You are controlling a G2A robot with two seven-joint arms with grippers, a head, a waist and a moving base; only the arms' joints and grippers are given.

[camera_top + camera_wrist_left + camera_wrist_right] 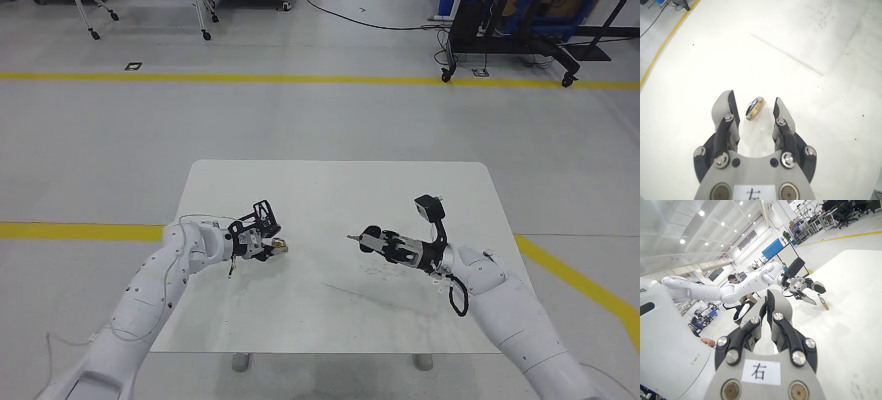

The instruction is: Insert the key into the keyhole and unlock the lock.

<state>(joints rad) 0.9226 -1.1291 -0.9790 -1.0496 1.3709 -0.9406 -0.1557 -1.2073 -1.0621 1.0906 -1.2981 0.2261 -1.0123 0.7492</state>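
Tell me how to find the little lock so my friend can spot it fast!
Start at the white table, then find the left gripper, open, near one side. Right at its fingertips lies the lock, a small thing on the tabletop. Its gold body with a shiny silver loop sets it apart from the white table and the grey gripper.

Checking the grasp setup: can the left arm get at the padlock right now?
Likely yes. The left gripper has open jaws, the padlock lies on the table in line between them, touching neither; nothing stands in the way.
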